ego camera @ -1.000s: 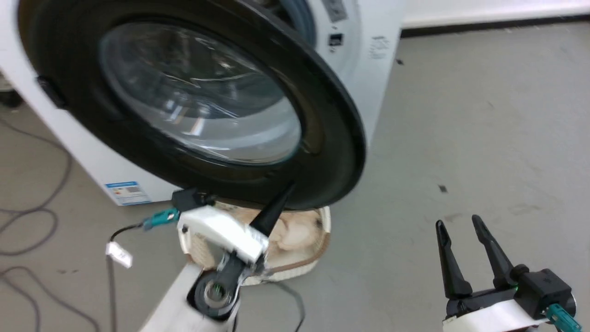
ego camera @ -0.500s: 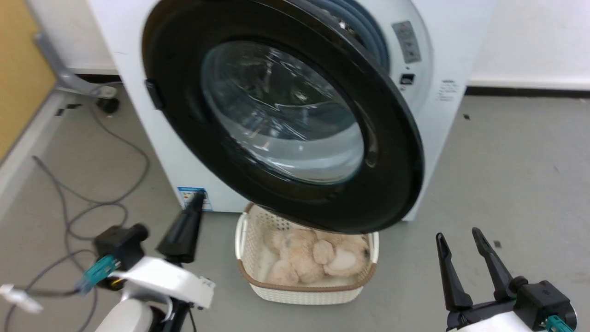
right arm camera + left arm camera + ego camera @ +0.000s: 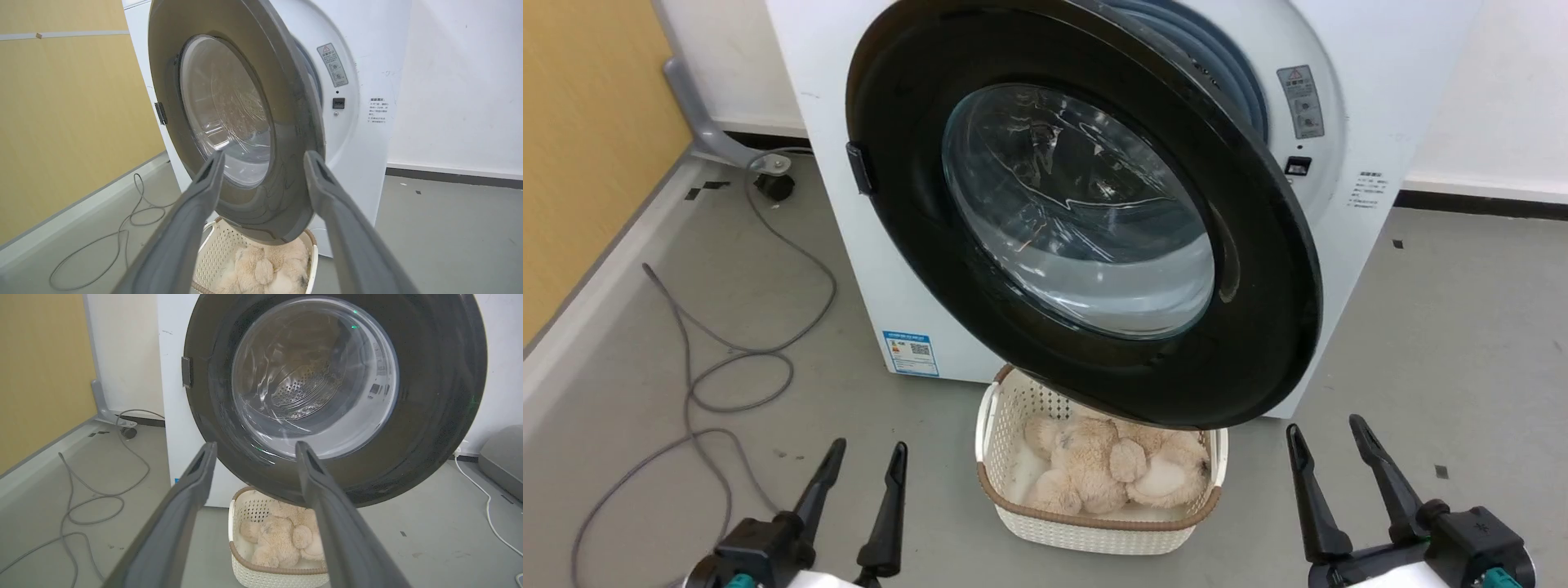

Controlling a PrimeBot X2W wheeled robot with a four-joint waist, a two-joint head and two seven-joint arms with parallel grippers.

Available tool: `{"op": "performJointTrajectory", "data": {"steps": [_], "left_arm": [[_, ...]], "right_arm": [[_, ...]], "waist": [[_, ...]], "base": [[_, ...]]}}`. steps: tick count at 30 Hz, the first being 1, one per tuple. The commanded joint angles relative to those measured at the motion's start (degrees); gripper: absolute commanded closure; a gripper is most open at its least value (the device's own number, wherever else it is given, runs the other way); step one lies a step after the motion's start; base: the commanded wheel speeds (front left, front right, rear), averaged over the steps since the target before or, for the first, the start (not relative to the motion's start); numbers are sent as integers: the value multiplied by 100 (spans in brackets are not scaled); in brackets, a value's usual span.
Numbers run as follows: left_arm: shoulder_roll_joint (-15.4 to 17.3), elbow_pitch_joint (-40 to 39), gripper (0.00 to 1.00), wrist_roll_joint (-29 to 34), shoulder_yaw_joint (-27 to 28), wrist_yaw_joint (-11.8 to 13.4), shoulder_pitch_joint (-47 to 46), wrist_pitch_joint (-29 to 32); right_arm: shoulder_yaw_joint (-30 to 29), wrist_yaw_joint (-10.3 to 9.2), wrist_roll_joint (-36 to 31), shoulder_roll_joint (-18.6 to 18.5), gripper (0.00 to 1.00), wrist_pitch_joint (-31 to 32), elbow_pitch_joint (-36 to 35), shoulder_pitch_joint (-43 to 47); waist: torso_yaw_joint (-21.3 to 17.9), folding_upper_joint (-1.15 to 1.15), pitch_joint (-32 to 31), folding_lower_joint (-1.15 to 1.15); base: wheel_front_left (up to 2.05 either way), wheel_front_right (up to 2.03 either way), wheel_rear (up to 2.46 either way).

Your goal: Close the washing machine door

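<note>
Facing the door (image 3: 1258,327), ajar. My left gripper (image 3: 870,445) and right gripper (image 3: 1323,425): spread, empty. Risk: weak push, door may rebound open.

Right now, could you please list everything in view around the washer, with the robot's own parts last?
White front-loading washing machine: one, white, against the back wall.
Round black-rimmed door with clear glass bowl: one, black, partly open, above the basket.
Small blue label: one, blue, low on the machine's front.
White plastic basket with brown rim: one, white, floor below the door.
Beige plush toys: count unclear, beige, inside the basket.
Grey cable: count unclear, grey, floor at left.
Yellow wall panel: one, yellow, far left.
Left gripper: one, dark, open, empty, lower left.
Right gripper: one, dark, open, empty, lower right.
</note>
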Motion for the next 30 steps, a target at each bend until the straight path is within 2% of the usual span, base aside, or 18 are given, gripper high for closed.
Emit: {"op": "performJointTrajectory", "data": {"steps": [1,5,6,7,13,20,30], "left_arm": [[-29,12,0,42,22,-25,46,-24],[-148,95,0,260,71,-61,70,-24],[-193,108,0,271,96,-82,67,-24],[-223,116,0,298,120,-108,58,-24],[-404,100,0,512,213,-255,-69,-24],[-668,54,0,691,264,-409,-361,-25],[-917,-21,0,809,391,-575,-760,-25]], "right_arm": [[19,5,59,-15,0,-25,-11,59],[40,5,92,-23,0,-25,33,87],[57,5,96,-31,70,-25,35,79],[117,5,109,-55,100,-25,41,62],[640,5,127,-446,100,5,104,-360],[1115,5,332,-1196,100,403,277,-1423],[995,5,1149,-2138,100,1002,799,-2828]], "waist": [[15,0,1,0],[98,0,24,0],[126,0,43,0],[151,0,61,0],[310,0,411,0],[535,0,1012,0],[849,0,1653,0]], "base": [[0,0,0],[0,0,0],[0,0,0],[0,0,0],[0,0,0],[0,0,0],[0,0,0]]}}
